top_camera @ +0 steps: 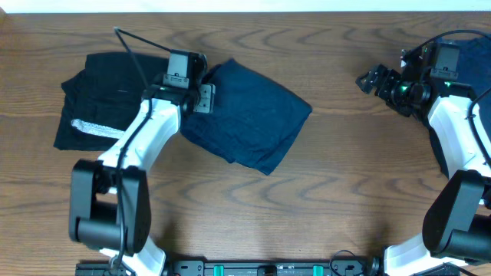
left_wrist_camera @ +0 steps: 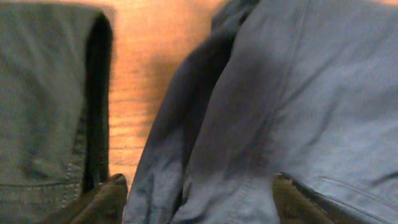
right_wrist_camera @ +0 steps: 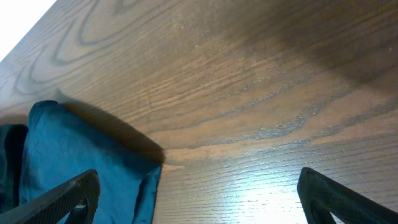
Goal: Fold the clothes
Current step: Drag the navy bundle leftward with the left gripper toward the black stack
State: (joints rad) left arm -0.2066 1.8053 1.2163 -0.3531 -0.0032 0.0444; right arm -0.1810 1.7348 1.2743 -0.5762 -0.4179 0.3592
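Note:
A navy blue garment (top_camera: 249, 115) lies folded in the middle of the table. To its left lies a black garment (top_camera: 96, 96) with a whitish-grey band (top_camera: 90, 128) near its front edge. My left gripper (top_camera: 205, 97) hangs over the navy piece's left edge, between the two garments. In the left wrist view it (left_wrist_camera: 202, 208) is open, with navy cloth (left_wrist_camera: 280, 106) lying loose between its fingers (left_wrist_camera: 106, 200) and the black cloth (left_wrist_camera: 43, 106) to the left. My right gripper (top_camera: 374, 79) stands open at the far right over bare wood, nothing between its fingers (right_wrist_camera: 68, 196).
Blue cloth (right_wrist_camera: 81, 158) shows at the lower left of the right wrist view, beside the left finger. More dark cloth (top_camera: 483, 130) lies at the table's right edge under the right arm. The table's far edge (top_camera: 245, 11) runs along the top.

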